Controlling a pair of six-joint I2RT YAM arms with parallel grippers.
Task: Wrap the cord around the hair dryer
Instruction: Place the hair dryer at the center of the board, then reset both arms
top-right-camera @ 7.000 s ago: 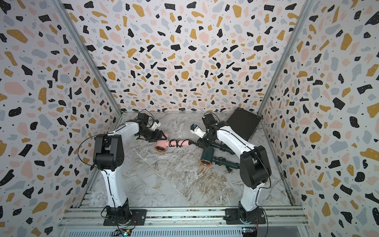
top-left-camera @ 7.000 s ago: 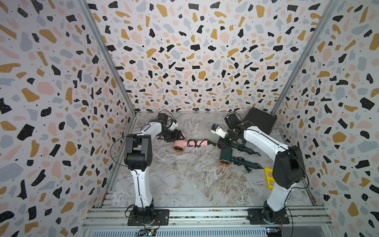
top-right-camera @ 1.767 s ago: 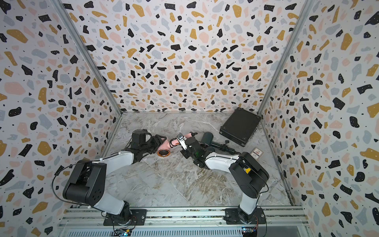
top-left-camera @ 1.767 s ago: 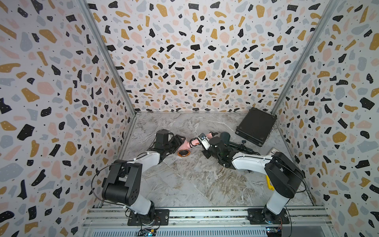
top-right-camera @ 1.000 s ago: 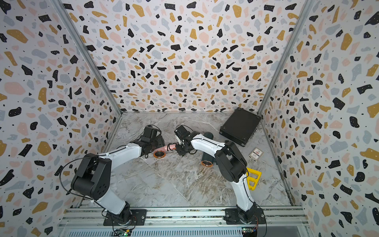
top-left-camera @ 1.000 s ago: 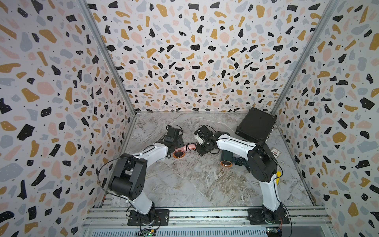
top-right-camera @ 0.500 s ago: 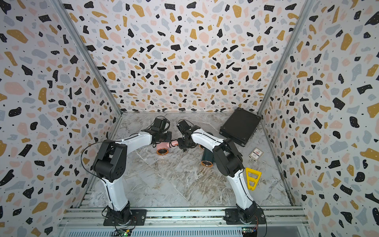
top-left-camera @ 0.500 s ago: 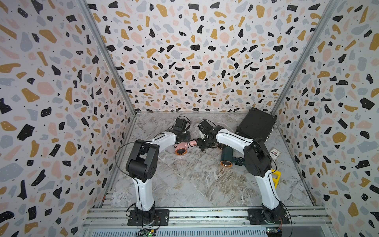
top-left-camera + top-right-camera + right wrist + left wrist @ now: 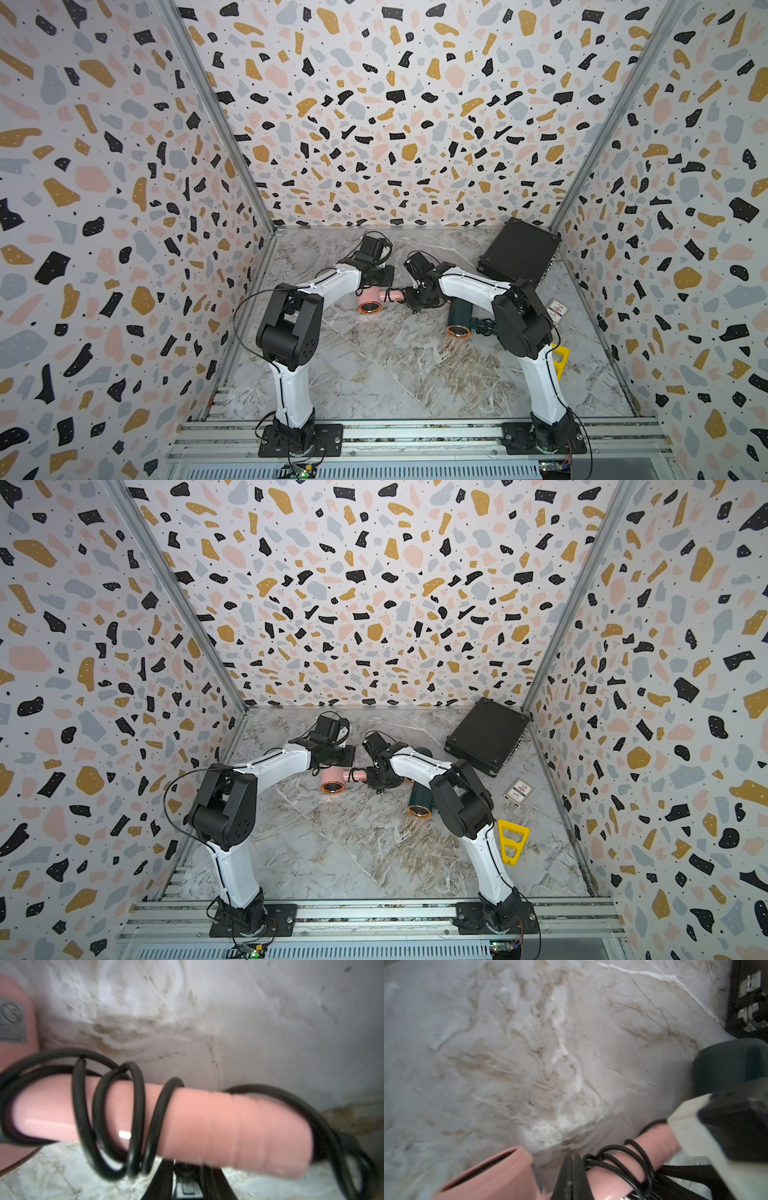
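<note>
The pink hair dryer [image 9: 370, 297] [image 9: 332, 777] lies on the marble table at the centre back, its copper nozzle facing forward. The black cord [image 9: 137, 1115] [image 9: 623, 1157] sits in several loose loops around the pink handle [image 9: 207, 1126]. My left gripper [image 9: 572, 1159] [image 9: 384, 276] is shut, its tips against the handle next to the barrel [image 9: 500, 1176]. Under the handle's free end, my right gripper [image 9: 188, 1167] [image 9: 417, 297] stands slightly open. The cord's black plug [image 9: 188, 1186] lies between its fingers, with a sliver of light beside it.
A dark green hair dryer [image 9: 459, 318] [image 9: 419, 800] lies just right of the pink one, under my right arm. A black case [image 9: 519, 253] fills the back right corner. A small card [image 9: 518, 791] and a yellow plastic piece [image 9: 513, 839] lie on the right.
Both arms have swung toward the back while staying at the pink dryer. The right jaws have parted a little around the plug. The left gripper stays shut.
</note>
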